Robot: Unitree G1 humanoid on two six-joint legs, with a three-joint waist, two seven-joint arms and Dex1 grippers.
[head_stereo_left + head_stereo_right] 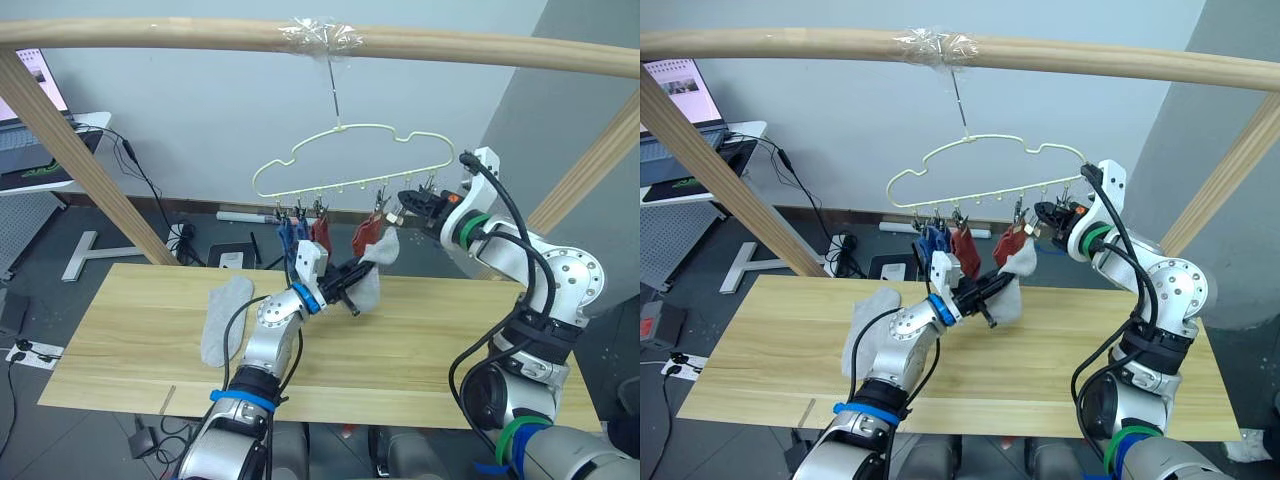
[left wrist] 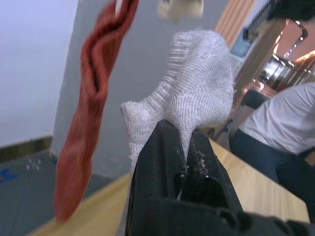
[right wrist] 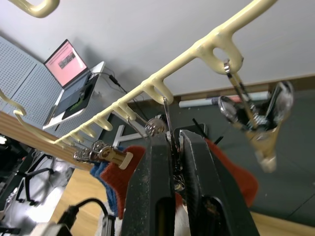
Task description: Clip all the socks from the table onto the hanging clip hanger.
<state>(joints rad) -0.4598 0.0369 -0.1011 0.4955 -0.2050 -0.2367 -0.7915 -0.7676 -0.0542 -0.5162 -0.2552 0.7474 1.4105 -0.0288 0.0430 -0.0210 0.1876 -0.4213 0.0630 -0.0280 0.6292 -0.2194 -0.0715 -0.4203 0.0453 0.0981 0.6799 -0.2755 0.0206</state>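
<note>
1. Two grippers are raised at the clip hanger, which hangs by its hook from the wooden pole above the table.
2. The left gripper has its two fingers pressed together on a light grey sock, pinching the fabric partway along its length and holding it up toward the clips.
3. Just beside that held sock, on the gripper's outer side, a rust red sock hangs from a clip.
4. The right gripper has its fingers closed around a dark metal clip under the hanger's lower bar, directly above the grey sock.
5. Further along the bar from the right gripper hang two blue socks and a second rust red sock, each on its own clip.
6. Below and outward of the left gripper, the second light grey sock lies flat on the table.
7. A laptop stands on a side desk beyond the pole frame.
</note>
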